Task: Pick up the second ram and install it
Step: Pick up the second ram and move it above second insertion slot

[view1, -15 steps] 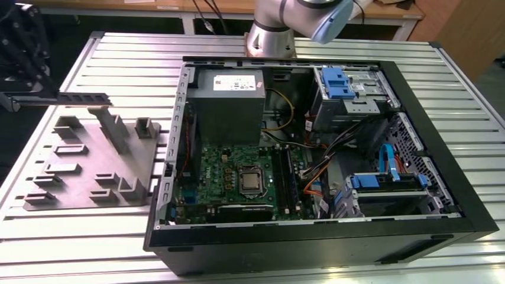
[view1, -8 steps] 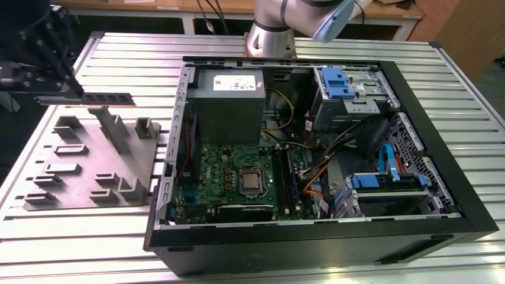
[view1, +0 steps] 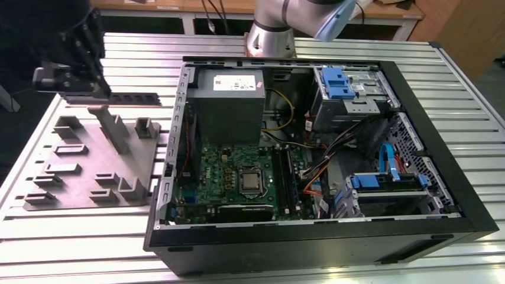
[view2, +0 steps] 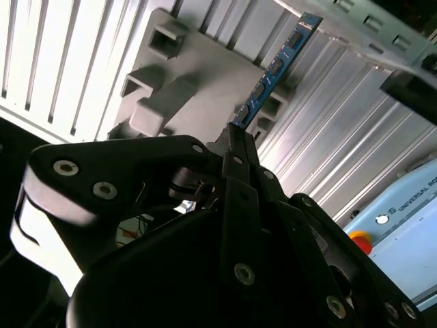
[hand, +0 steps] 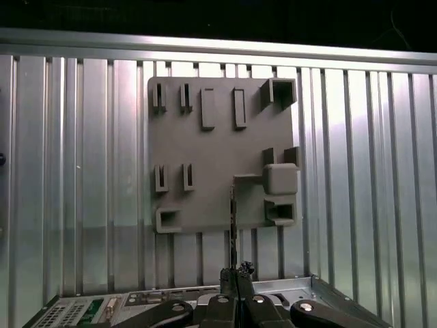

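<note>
My gripper [view2: 236,142] is shut on the ram [view2: 273,68], a thin blue-green memory stick that juts out from between the fingertips. Edge-on in the first wrist view, the ram [hand: 233,222] is a thin dark line hanging above the grey holder plate [hand: 205,157]. In the exterior view the gripper [view1: 104,93] hovers at the far left, above the holder plate [view1: 79,171], with the ram [view1: 138,99] pointing toward the open computer case [view1: 181,177]. The green motherboard [view1: 225,171] lies inside the case, its memory slots [view1: 289,177] beside the processor socket.
The case also holds a grey power supply [view1: 229,97], blue-tabbed drive cages [view1: 347,89] and loose cables [view1: 316,171]. The holder plate carries several raised brackets [view1: 110,127]. Everything sits on a ribbed aluminium table [view1: 79,236]. The arm's base [view1: 272,35] stands behind the case.
</note>
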Robot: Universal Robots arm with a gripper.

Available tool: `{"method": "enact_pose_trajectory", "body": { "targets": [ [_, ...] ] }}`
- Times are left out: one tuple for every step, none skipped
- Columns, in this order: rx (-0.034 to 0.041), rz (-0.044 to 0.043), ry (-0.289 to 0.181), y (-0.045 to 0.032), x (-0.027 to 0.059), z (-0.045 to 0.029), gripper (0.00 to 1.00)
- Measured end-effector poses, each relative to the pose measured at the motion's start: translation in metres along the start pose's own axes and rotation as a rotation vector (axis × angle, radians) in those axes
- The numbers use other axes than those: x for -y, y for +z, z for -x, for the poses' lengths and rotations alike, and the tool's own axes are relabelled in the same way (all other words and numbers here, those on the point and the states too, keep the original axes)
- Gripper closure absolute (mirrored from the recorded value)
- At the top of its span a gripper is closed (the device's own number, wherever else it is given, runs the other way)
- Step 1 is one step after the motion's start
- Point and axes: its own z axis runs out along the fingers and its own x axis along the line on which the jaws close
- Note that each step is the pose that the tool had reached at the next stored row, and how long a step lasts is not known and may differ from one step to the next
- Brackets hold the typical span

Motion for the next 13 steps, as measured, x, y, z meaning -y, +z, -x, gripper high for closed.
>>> {"method": "enact_pose_trajectory", "body": {
  "targets": [
    [0.0001, -0.0001, 0.0, -0.0002, 0.0046, 0.0002, 0.89],
    [0.0001, -0.0001, 0.0, -0.0003, 0.009, 0.0003, 0.89],
    [0.0001, 0.0, 0.0, -0.0005, 0.0139, 0.0005, 0.89],
    [0.0, 0.0, 0.0, -0.0008, 0.0184, 0.0007, 0.89],
    [0.0, 0.0, 0.0, -0.001, 0.0228, 0.0009, 0.89],
    [0.0, 0.0, 0.0, -0.0012, 0.0274, 0.001, 0.89],
    [0.0, 0.0, 0.0, -0.0013, 0.0319, 0.0012, 0.89],
    [0.0001, -0.0001, 0.0, -0.0015, 0.0363, 0.0014, 0.89],
    [0.0001, -0.0001, 0.0, -0.0017, 0.0412, 0.0016, 0.89],
    [0.0, 0.0, 0.0, -0.0019, 0.0457, 0.0017, 0.89],
    [0.0, 0.0, 0.0, -0.0022, 0.0502, 0.0019, 0.89],
    [0.0, 0.0, 0.0, -0.0023, 0.0547, 0.0021, 0.89],
    [0.0001, -0.0001, 0.0, -0.0025, 0.0592, 0.0022, 0.89]
  ]
}}
